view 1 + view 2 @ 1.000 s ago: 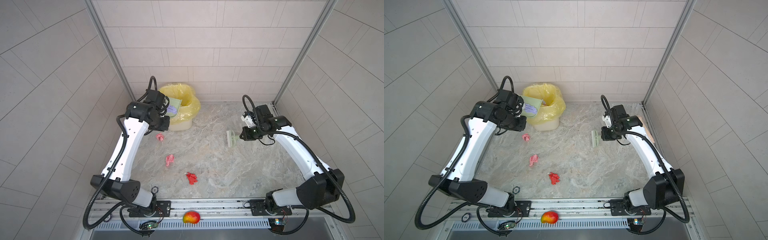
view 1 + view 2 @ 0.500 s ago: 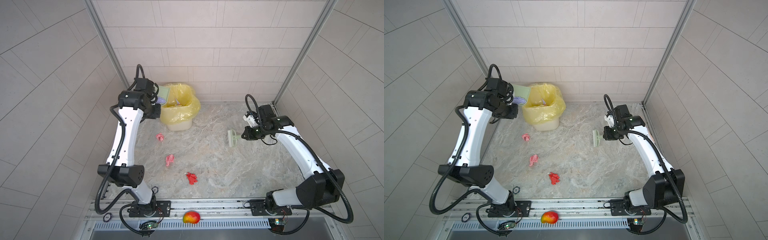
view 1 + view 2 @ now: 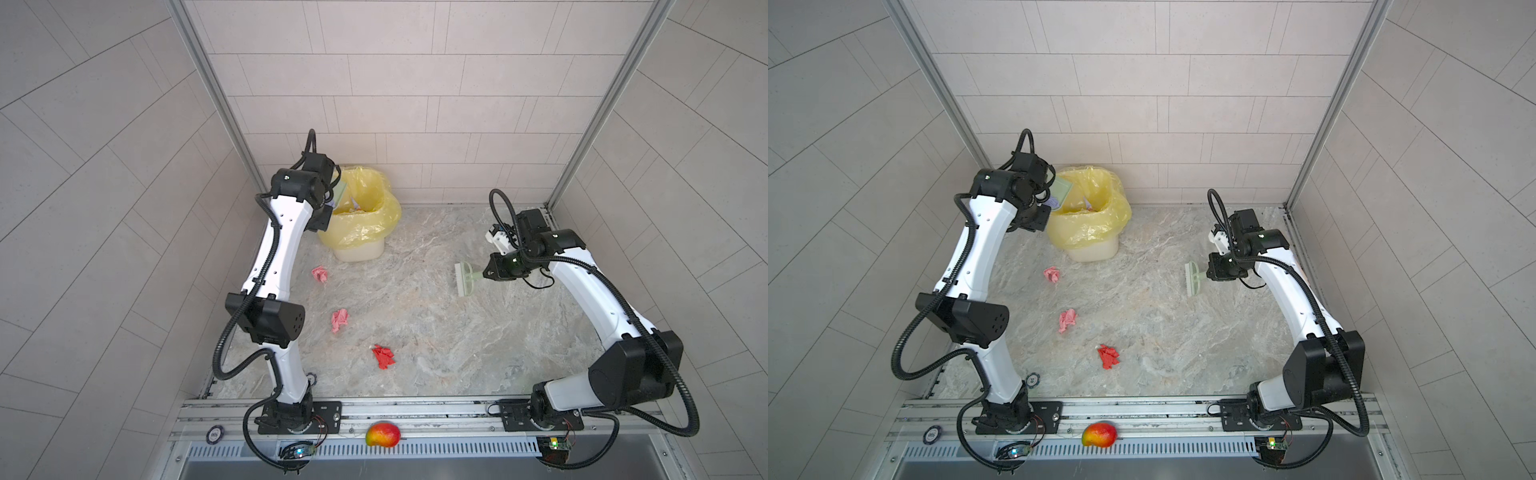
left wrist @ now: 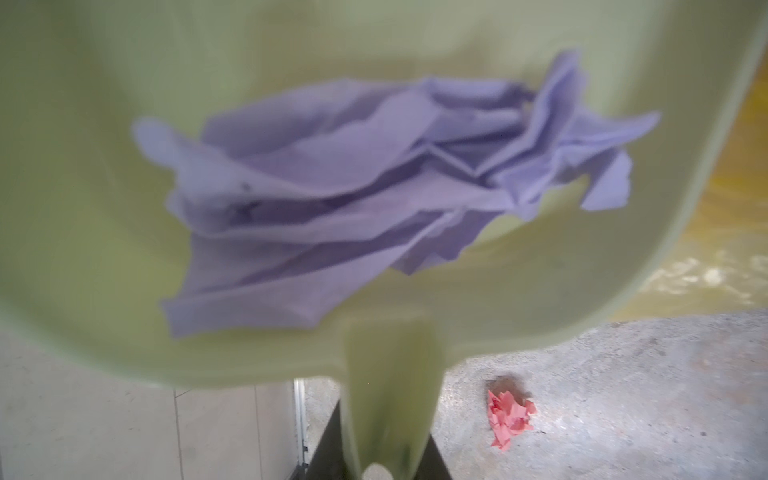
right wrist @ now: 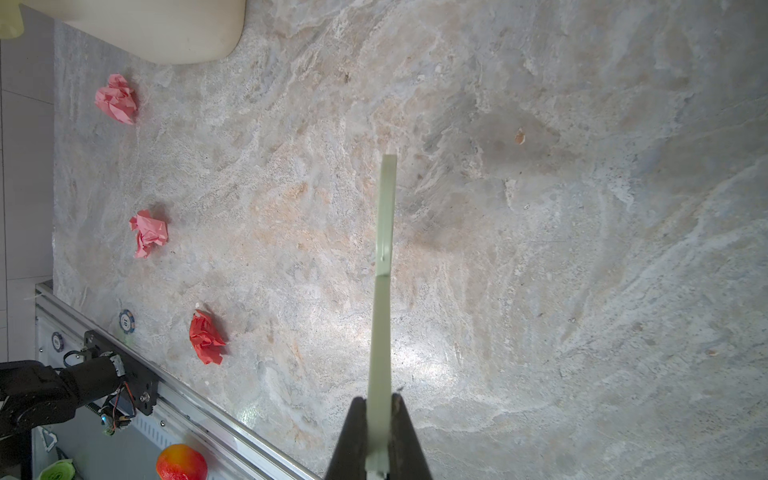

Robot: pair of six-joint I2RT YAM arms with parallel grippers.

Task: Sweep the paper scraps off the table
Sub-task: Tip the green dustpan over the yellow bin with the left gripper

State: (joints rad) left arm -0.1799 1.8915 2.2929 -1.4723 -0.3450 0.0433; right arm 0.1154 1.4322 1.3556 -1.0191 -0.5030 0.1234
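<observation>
My left gripper (image 4: 384, 449) is shut on the handle of a pale green dustpan (image 4: 124, 83). The pan (image 3: 340, 192) is tilted at the rim of the yellow-bagged bin (image 3: 386, 208). A lavender paper scrap (image 4: 374, 208) lies in the pan. On the table (image 3: 457, 353), two pink scraps (image 3: 319, 274) (image 3: 340, 320) and a red scrap (image 3: 384, 356) lie left of centre. My right gripper (image 5: 379, 403) is shut on the handle of a pale green brush (image 5: 384, 249). The brush (image 3: 465, 279) hovers at the right, well apart from the scraps.
More paper lies inside the bin (image 3: 1096, 208) at the back left. A red-yellow mango (image 3: 382, 434) rests on the front metal rail. A poker chip (image 3: 1032, 379) lies by the left arm's base. Tiled walls close in the left, right and back.
My left arm has lifted the dustpan from beside the bin up to its rim and tipped it toward the opening. The right arm and brush have barely shifted.
</observation>
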